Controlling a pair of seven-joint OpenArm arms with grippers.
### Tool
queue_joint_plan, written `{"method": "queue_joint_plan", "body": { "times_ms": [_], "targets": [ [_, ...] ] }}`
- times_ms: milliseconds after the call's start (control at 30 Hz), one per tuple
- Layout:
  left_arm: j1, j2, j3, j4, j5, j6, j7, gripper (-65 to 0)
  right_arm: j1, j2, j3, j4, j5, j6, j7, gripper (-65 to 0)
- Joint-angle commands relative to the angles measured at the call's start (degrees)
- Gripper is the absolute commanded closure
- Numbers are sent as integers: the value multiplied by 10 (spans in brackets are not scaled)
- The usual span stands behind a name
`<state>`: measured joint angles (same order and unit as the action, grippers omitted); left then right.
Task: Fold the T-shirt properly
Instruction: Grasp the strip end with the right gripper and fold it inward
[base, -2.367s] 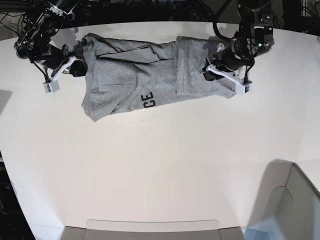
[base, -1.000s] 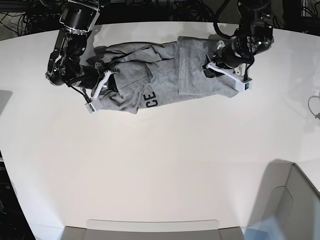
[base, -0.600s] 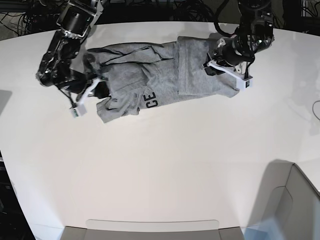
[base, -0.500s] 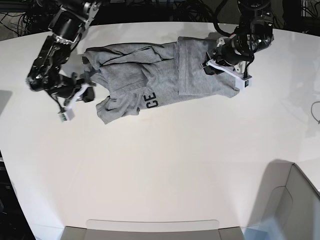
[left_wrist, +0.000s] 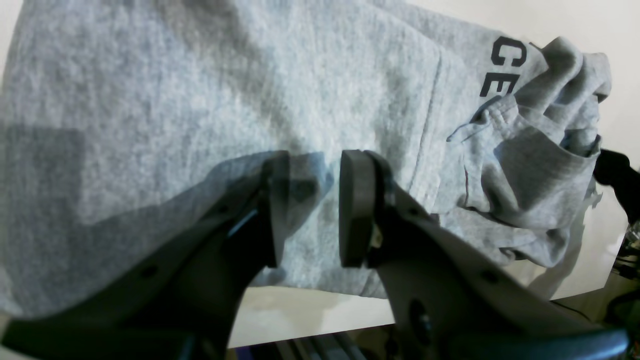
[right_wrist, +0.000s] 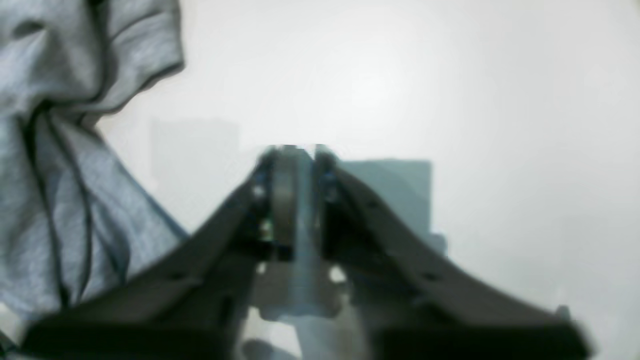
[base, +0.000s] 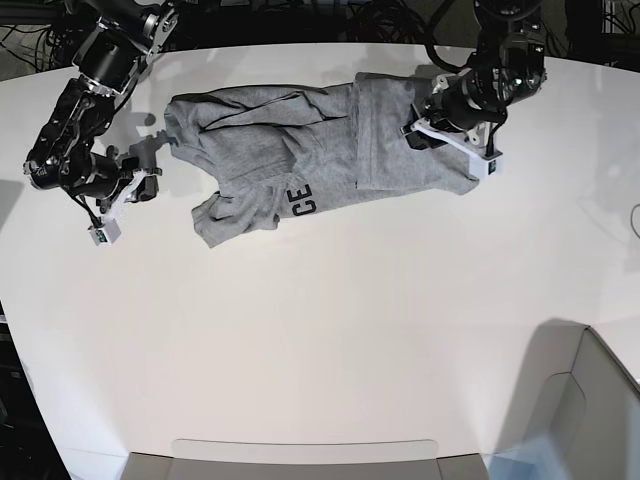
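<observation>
- The left gripper (left_wrist: 307, 207) hangs well above the T-shirt, its two dark jaws a narrow gap apart with only grey cloth showing behind the gap; nothing is pinched between them.
- In the base view the left gripper (base: 447, 137) sits over the shirt's right-hand end, at the top right of the table, its white finger piece crossing the fabric edge.
- The right gripper (right_wrist: 295, 200) is blurred in its own camera; its jaws stand nearly together with a thin pale strip between them, and I cannot tell whether they are fully closed or whether that strip is anything held.
- Seen from the base camera, the right gripper (base: 125, 195) is off the cloth, over bare table near the shirt's left end but apart from it.
- The T-shirt (base: 320, 160) is heather grey and lies stretched sideways across the far part of the white table (base: 320, 340), between the two arms.
- Its right part lies fairly flat with a straight fold line running down it; its left part is bunched and creased, with a loose lobe hanging toward the camera.
- Black block letters "CE" (base: 299, 203) show on the near edge, close to the middle of the garment.
- The left wrist camera shows the same lettering (left_wrist: 502, 67) beside a rumpled mound of cloth at the far end.
- The right wrist camera catches only a crumpled shirt edge (right_wrist: 55, 150) at its left side, lying on the table.
</observation>
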<state>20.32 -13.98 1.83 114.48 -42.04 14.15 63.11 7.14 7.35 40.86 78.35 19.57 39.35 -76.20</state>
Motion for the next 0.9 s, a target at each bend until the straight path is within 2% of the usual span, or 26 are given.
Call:
{"method": "queue_joint_plan", "body": {
  "times_ms": [0, 100, 200, 400, 700, 867],
  "targets": [
    [-1, -4, 0, 11, -5, -2, -2, -165, -4, 10, 1, 18, 10, 6, -19, -195],
    [-1, -4, 1, 11, -5, -2, -2, -165, -16, 12, 1, 50, 71, 6, -38, -292],
    [-3, -2, 1, 10, -6, -2, -2, -165, -10, 16, 3, 75, 117, 6, -38, -342],
    [-2, -2, 1, 10, -6, -2, -2, -165, -1, 6, 1, 80, 135, 6, -38, -342],
    [-2, -2, 1, 10, -6, -2, -2, -165, 2, -81, 1, 78, 135, 6, -38, -342],
    [-1, -2, 2, 10, -6, -2, -2, -165, 2, -98, -4, 23, 133, 6, -38, -342]
  ]
}}
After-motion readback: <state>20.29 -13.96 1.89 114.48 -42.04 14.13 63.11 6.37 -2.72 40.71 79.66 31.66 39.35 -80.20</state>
